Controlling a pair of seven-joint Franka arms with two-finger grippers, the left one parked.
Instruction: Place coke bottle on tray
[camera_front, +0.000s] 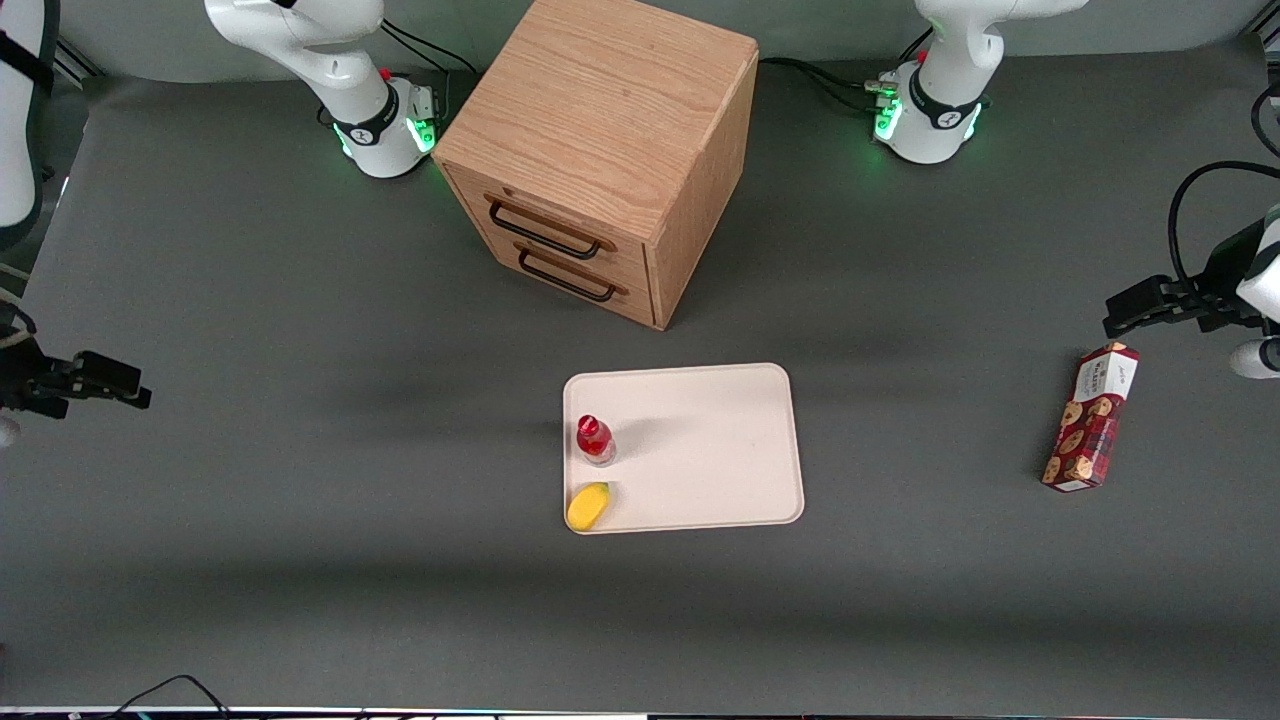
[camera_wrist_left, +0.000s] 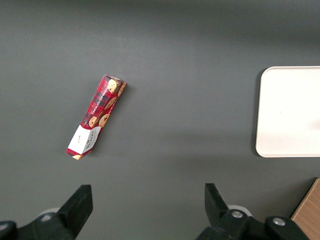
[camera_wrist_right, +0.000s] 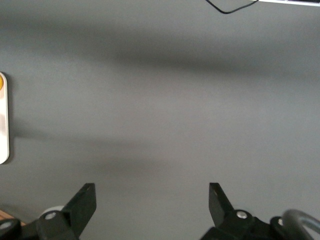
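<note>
A: Where does the coke bottle (camera_front: 595, 440) stand?

B: It stands upright on the cream-white tray (camera_front: 720, 450), close to the tray edge that faces the working arm's end of the table. A small yellow lemon-like fruit (camera_front: 588, 505) lies on the same tray, just beside the bottle and nearer to the front camera.

A: And the right arm's gripper (camera_front: 100, 385)?

B: It hangs well apart from the tray, out at the working arm's end of the table. Its wrist camera shows the 2 fingers (camera_wrist_right: 84, 202) spread wide over bare grey table (camera_wrist_right: 165, 110) with nothing between them, and only a sliver of the tray rim (camera_wrist_right: 4, 120) in sight.

A: So which step is in hand?

B: Judging by the layout, the placing looks done: the bottle rests inside the rim and the gripper is clear of it. The next move calls for little, perhaps just parking the arm without sweeping toward the tray.

A: Anything else around?

B: A wooden drawer cabinet (camera_front: 600, 150) stands farther from the front camera than the tray, and a red cookie box (camera_front: 1090, 418) lies toward the parked arm's end.
</note>
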